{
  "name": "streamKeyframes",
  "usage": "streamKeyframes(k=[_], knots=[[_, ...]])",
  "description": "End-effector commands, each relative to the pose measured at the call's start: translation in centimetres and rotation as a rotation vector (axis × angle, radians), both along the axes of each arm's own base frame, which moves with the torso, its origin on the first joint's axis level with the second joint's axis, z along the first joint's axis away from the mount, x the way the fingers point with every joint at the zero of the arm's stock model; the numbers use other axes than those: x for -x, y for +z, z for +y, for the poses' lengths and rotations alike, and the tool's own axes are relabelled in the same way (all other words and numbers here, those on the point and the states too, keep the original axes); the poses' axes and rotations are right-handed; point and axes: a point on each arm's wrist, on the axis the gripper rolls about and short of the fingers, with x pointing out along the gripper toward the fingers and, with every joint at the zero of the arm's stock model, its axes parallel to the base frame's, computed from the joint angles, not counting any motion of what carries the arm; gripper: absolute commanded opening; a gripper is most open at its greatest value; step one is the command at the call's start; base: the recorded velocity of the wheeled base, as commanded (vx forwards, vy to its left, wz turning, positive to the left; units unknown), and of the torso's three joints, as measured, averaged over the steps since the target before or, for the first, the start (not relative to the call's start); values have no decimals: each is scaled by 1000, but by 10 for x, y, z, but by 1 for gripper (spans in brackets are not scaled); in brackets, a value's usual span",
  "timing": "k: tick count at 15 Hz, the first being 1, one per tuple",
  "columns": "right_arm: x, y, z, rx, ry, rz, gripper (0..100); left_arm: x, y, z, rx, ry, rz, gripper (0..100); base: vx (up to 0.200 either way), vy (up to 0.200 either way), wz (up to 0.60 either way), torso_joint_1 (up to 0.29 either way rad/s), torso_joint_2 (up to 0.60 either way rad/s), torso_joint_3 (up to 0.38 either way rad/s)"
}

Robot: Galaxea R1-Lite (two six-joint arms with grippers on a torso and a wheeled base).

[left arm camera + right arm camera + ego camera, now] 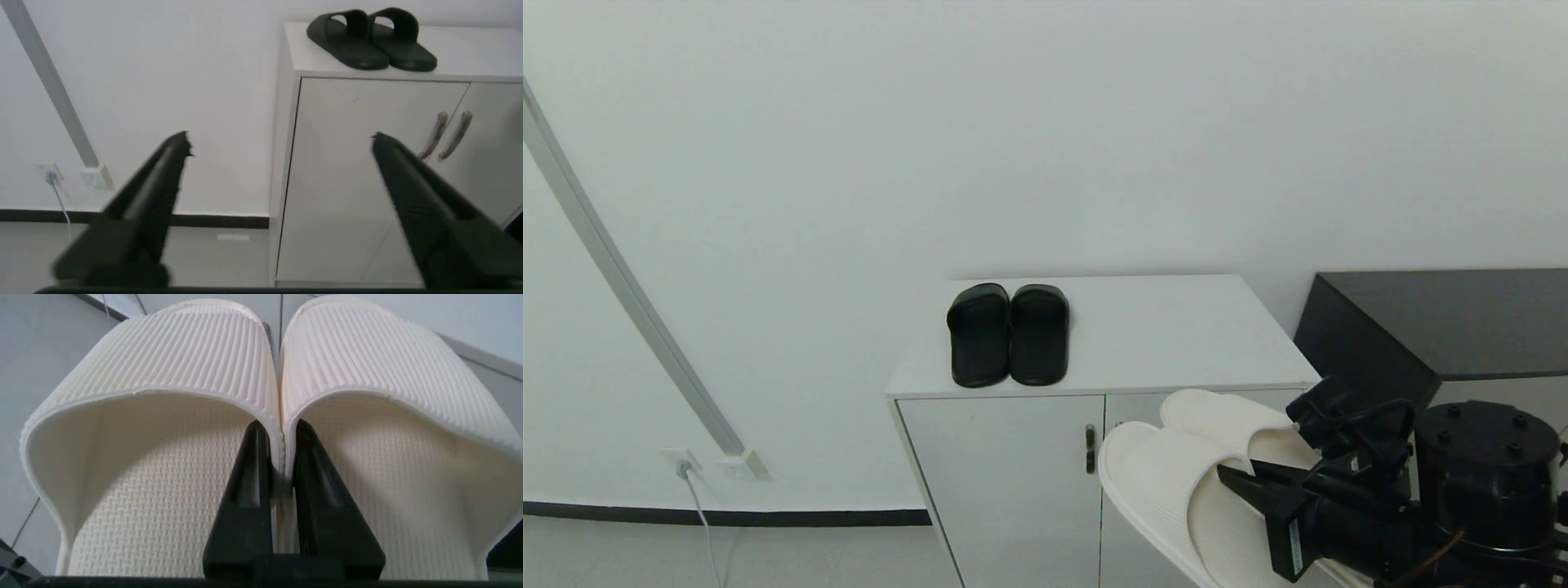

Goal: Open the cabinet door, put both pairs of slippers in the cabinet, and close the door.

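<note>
The white slippers point(1168, 482) are clamped by their touching inner edges in the right gripper point(279, 437), before the shut cabinet point(1005, 490). A door handle point(459, 135) should be hooked squarely by the spread, empty left gripper point(282, 143) and the door swung wide, clear of the held pair. Black slippers point(1008, 333) are set on the cabinet top; a dark table point(1445, 318) stands beside.

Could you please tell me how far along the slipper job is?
Nothing is stowed yet. In hand: the right pincer is clamped on the cream ribbed slipper pair. Remaining: the white cabinet doors are shut, the black rubber slides sit on top, and the left pincer is open.
</note>
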Motion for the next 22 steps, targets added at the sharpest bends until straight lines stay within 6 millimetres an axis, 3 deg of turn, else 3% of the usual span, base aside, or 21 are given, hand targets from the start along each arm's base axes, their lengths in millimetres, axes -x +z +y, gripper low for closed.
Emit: streamKeyframes(k=[1, 22], knots=[[0, -1, 0, 2, 2, 3, 0, 0, 0, 0, 0, 1, 0, 100, 0, 0, 0, -168, 383, 212], [3, -8, -1, 21, 9, 24, 0, 0, 0, 0, 0, 1, -2, 100, 0, 0, 0, -191, 507, 313]])
